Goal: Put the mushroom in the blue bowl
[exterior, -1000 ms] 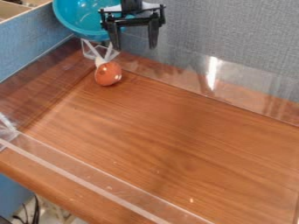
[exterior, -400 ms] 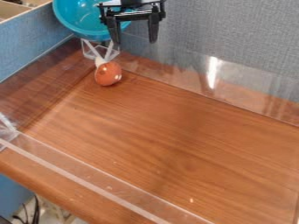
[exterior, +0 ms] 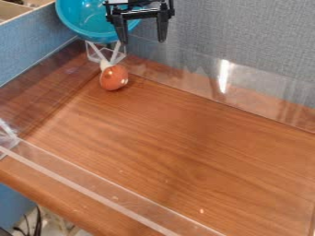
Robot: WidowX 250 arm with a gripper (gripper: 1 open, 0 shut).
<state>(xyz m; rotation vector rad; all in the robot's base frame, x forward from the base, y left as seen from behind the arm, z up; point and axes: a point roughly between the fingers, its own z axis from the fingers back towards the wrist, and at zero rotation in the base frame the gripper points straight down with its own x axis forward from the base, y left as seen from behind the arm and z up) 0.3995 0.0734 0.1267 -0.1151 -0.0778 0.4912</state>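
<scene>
The mushroom [exterior: 113, 78] sits on the brown wooden surface [exterior: 185, 147], near the back left corner. Its orange-red cap is round and its pale stem points up and to the back. The blue bowl [exterior: 83, 17] is upright behind the mushroom, at the top of the blue wall, with its open side in view. The black end effector [exterior: 139, 32] hangs in the air just right of the bowl and above the mushroom. Its 2 fingers are spread wide and hold nothing. No writing or labels can be read anywhere.
</scene>
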